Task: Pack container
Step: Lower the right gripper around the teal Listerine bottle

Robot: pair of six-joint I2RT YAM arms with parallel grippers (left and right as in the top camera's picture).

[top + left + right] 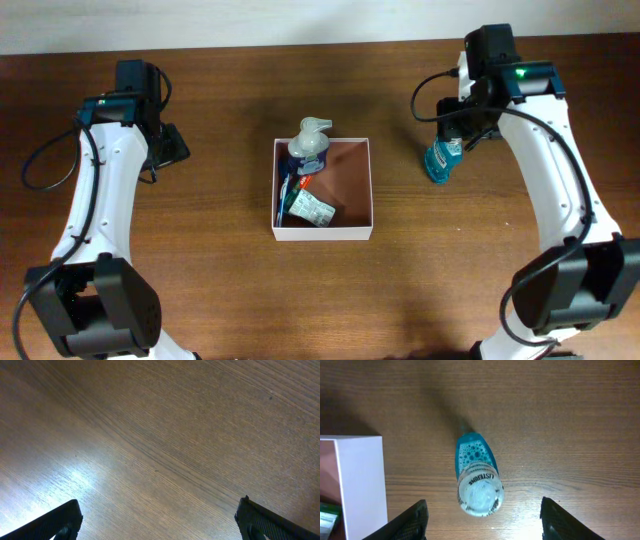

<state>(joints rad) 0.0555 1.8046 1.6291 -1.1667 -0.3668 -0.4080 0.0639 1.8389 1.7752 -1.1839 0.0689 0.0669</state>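
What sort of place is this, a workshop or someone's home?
Probably a robotics test bench: a left arm and right arm flank a wooden table with a cardboard container of toiletries and a teal bottle beside it.

In the right wrist view the container [362, 485] runs off the left and bottom edges, and the green-labelled item [327, 520] inside it shows only a sliver, too little to name. From overhead the right arm [560, 170] covers the top of the teal bottle [438, 160] and hides the right tool [484, 502], and the print on the toiletries [305, 205] is too small to read. The left tool [159, 502] shows only two fingertips, cut by its view's bottom edge.
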